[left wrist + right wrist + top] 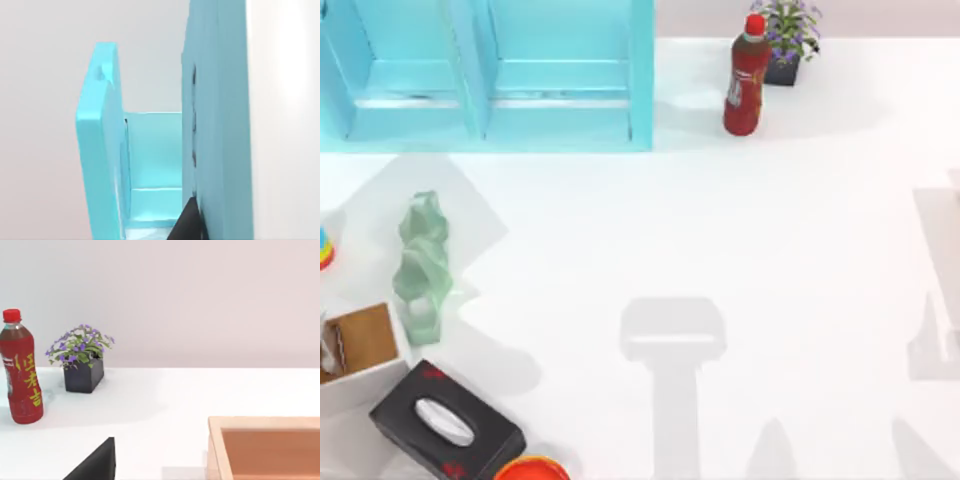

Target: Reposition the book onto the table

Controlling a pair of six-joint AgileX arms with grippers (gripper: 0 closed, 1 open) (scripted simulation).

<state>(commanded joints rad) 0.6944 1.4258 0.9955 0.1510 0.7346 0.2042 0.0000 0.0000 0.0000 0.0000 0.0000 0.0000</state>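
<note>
The book is in my left gripper. The white table [770, 250] spreads across the top view, with grey arm shadows on its front middle and right. The turquoise shelf unit [490, 70] stands at the back left. In the left wrist view the shelf unit [215, 125] looms very close, its open compartment straight ahead, and a dark part of my left gripper [187, 222] sits against the book. In the right wrist view a dark part of my right gripper [95, 462] hangs low over the table [175, 390].
A red bottle [747, 78] and a potted plant [788, 35] stand at the back right. At the left lie a green twisted figure [423, 265], a brown-topped box [355, 350], a black tissue box [445, 422] and an orange bowl [530, 470]. A wooden tray [265, 447] lies close to the right gripper.
</note>
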